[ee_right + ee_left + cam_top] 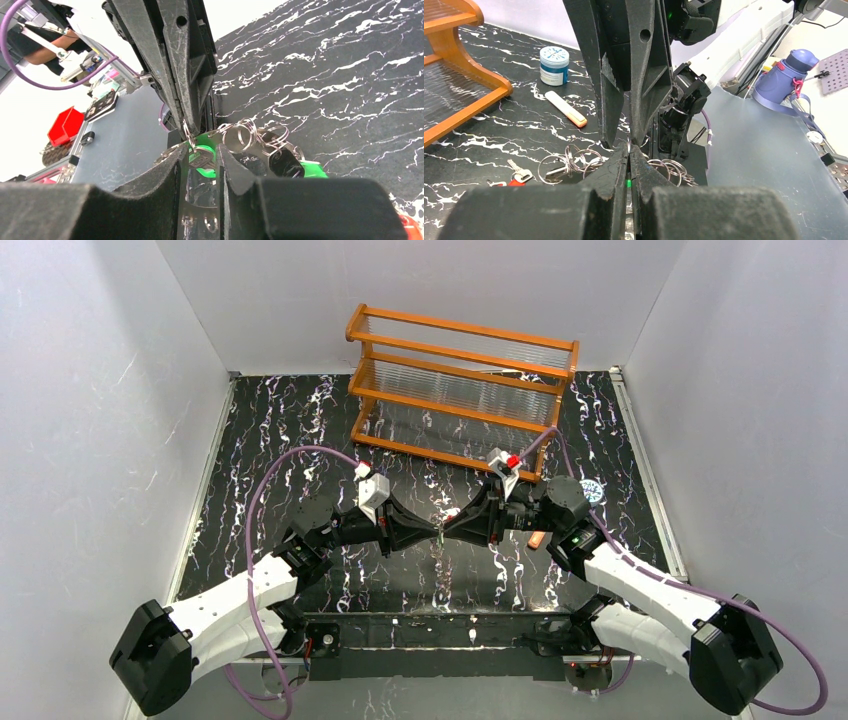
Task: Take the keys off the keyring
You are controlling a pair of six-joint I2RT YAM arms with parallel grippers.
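Between my two claws, at mid-table: one key in contention, and a thin hold on the ring.
My left claw [629, 152] is pinched fully shut on what looks like one thin loop of the keyring [240, 137], a tangled bunch of silvery wire split rings high over the black, white-veined table [350, 75]; my right claw [202, 159] stands part-closed around a small green-headed key [200, 156], though I cannot tell whether its pads truly bite; a red-headed key [519, 175] lies flat on the far side of the bunch. If I pull now, the wire could slide out of that narrow pinch; the slick key could slip; the tangled rings could drag along without the key threading off.
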